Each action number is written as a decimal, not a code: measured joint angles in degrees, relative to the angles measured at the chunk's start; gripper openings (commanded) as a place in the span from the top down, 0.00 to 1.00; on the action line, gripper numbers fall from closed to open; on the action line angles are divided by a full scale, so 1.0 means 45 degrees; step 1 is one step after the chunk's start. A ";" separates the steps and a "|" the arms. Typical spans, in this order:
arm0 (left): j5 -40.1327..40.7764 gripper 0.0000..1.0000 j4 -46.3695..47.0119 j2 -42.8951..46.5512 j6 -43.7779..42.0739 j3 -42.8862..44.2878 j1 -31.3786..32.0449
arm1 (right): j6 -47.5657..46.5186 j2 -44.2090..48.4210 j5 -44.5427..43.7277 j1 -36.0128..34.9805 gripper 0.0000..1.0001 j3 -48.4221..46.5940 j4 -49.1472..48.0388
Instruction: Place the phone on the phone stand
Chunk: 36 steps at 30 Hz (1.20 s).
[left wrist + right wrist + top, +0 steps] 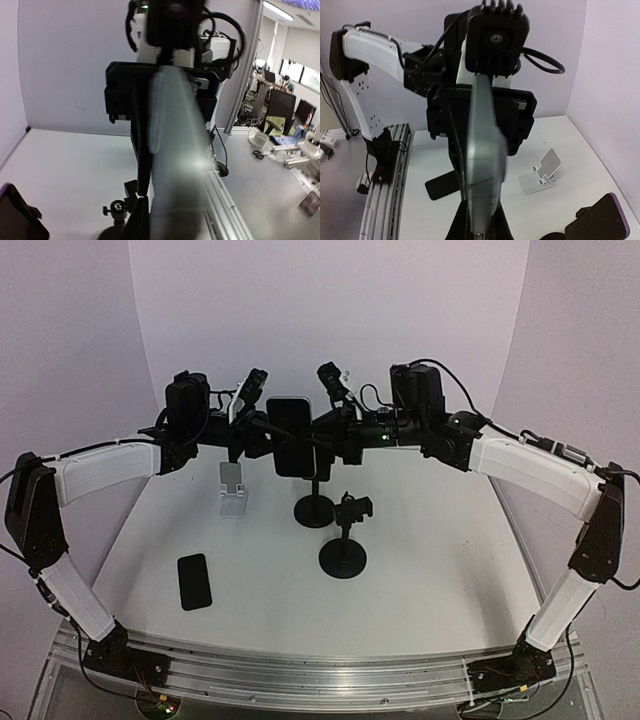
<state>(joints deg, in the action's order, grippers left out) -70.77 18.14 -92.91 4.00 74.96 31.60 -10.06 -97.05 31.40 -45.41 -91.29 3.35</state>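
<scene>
A black phone (pixel 292 435) is held upright in the air above the middle of the table, its screen toward the near side. My left gripper (pixel 268 432) is shut on its left edge and my right gripper (pixel 322 440) is shut on its right edge. In each wrist view the phone shows edge-on between that gripper's fingers, in the left wrist view (pixel 172 150) and in the right wrist view (pixel 482 150). A white folding phone stand (pixel 233 490) sits on the table below and left of the phone; it also shows in the right wrist view (pixel 542 175).
A black pole stand (pixel 315 510) rises just behind the held phone. A second black stand with a clamp head (pixel 343 552) stands nearer. Another black phone (pixel 194 581) lies flat at the front left. A dark, purple-edged thing (pixel 602 222) shows in the corner.
</scene>
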 measured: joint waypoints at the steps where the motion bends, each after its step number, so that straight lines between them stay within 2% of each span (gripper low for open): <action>1: 0.0037 1.00 0.0289 0.0002 0.0027 -0.0086 0.0000 | 0.0183 0.0011 0.0051 0.0026 1.00 0.0000 0.0002; 7: 0.0162 1.00 0.1145 0.0002 0.0629 -0.0174 0.0077 | 0.0425 0.0121 0.0124 0.0068 0.98 0.0000 -0.0119; 8: 0.0170 1.00 0.1273 0.0002 0.0749 -0.0190 0.0080 | 0.0473 0.0132 0.0119 0.0068 0.85 0.0000 -0.0143; 10: 0.0235 1.00 0.1420 0.0005 0.0961 -0.0224 0.0095 | 0.0564 0.0150 0.0048 0.0068 0.50 0.0001 -0.0175; 11: 0.0323 1.00 0.1465 0.0002 0.1146 -0.0251 0.0117 | 0.0608 0.0160 -0.0079 0.0068 0.38 0.0006 -0.0223; 13: 0.0640 1.00 0.1471 0.0011 0.1385 -0.0318 0.0208 | 0.0758 0.0197 -0.0713 0.0073 0.24 0.0101 -0.0540; 15: 0.1057 1.00 0.1453 0.0011 0.1500 -0.0379 0.0316 | 0.1250 0.0310 -0.1568 0.0115 0.18 0.0320 -0.0801; 17: 0.1659 1.00 0.1652 0.0011 0.1613 -0.0552 0.0392 | 0.2099 0.0654 -0.2821 0.0208 0.19 0.0930 -0.0936; 22: 0.3305 1.00 0.2617 -0.0214 0.2186 -0.0933 0.0615 | 0.4851 0.2423 -0.6370 0.0472 0.37 0.3016 -0.0009; 26: 0.4403 1.00 0.3413 -0.0495 0.2636 -0.0913 0.1349 | 0.6193 0.3931 -0.9336 0.0206 0.39 0.4535 0.1187; 29: 0.5597 1.00 0.3556 -0.0808 0.2905 -0.0822 0.2021 | 0.6276 0.4678 -1.1082 -0.0944 0.40 0.5607 0.1556; 31: 0.6362 1.00 0.3533 -0.1064 0.3070 -0.0703 0.2415 | 0.6101 0.4875 -1.1601 -0.1755 0.50 0.6340 0.1411; 33: 0.7026 1.00 0.3529 -0.1342 0.3228 -0.0546 0.2783 | 0.5647 0.5086 -1.1640 -0.2191 0.61 0.7508 0.0531; 36: 0.7763 1.00 0.3526 -0.1636 0.3466 -0.0424 0.3196 | 0.4825 0.6122 -1.1696 -0.2192 0.61 1.0522 -0.1835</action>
<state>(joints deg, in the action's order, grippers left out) -35.84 34.00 -100.27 19.60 73.05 45.98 11.66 -69.50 -21.24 -55.27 -43.94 -4.91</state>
